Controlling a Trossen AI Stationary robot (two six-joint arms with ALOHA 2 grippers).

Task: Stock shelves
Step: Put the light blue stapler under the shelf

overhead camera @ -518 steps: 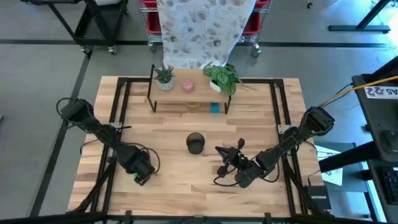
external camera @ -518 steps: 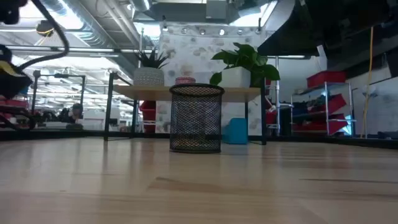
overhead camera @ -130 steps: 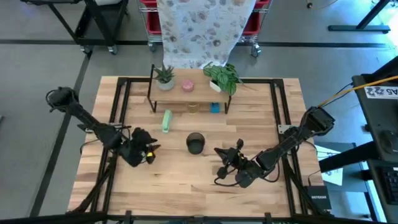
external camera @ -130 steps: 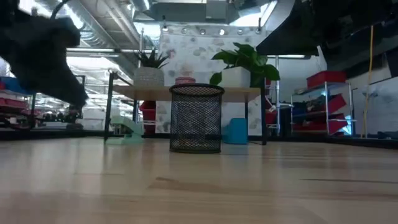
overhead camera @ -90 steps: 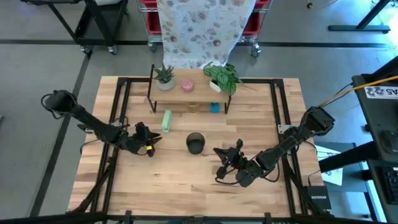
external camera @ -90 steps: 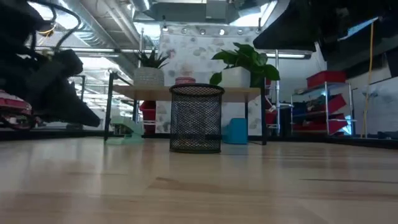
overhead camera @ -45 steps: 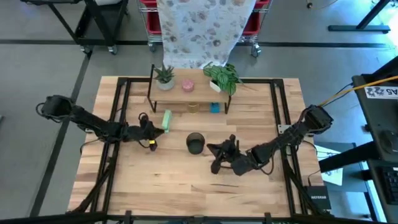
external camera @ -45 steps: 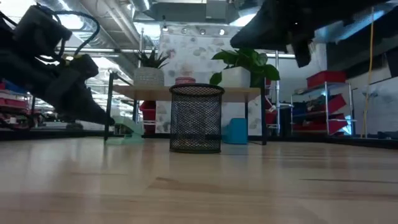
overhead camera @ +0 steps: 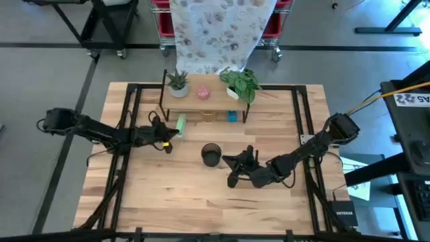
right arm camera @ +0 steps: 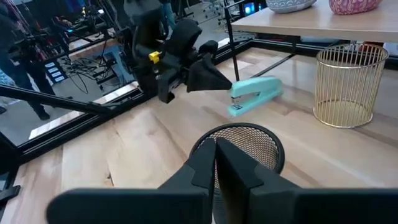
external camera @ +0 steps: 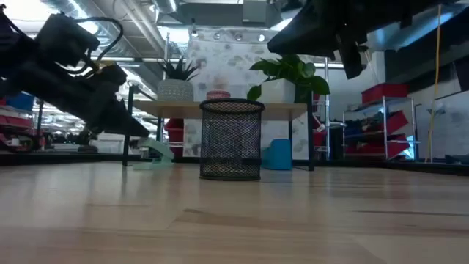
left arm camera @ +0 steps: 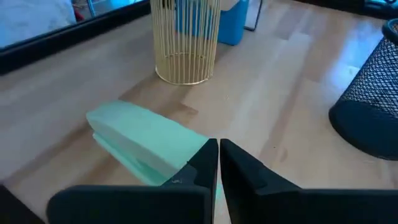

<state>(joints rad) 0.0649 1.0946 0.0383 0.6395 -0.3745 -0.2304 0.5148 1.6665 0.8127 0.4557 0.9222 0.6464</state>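
The shelves (overhead camera: 205, 95) stand at the table's far middle; potted plants and a pink thing sit on the plank top, and a gold wire cup (left arm camera: 185, 43) and a blue box stand beneath. A mint-green stapler (overhead camera: 180, 125) lies flat on the table in front of the rack's left legs. My left gripper (overhead camera: 172, 134) is shut, with its tips at the stapler's near end. A black mesh cup (overhead camera: 211, 154) stands upright mid-table. My right gripper (overhead camera: 227, 161) is shut and empty. It hangs above the table just right of the cup. My left gripper's shut fingertips (left arm camera: 211, 152) rest against the stapler's near end (left arm camera: 186, 158), on its left side. The fingers come from the table's left, slanting slightly down. The stapler lies flat on the table (left arm camera: 267, 112).
Black rails (overhead camera: 132, 107) run along the tabletop's left, right and far sides. Bare wood lies across the near half of the table (overhead camera: 201, 202). The gold wire cup stands just beyond the stapler, under the rack.
My left gripper has gone toward the table's far edge and right, up to the stapler's near end. My right gripper has risen and moved left toward the black mesh cup.
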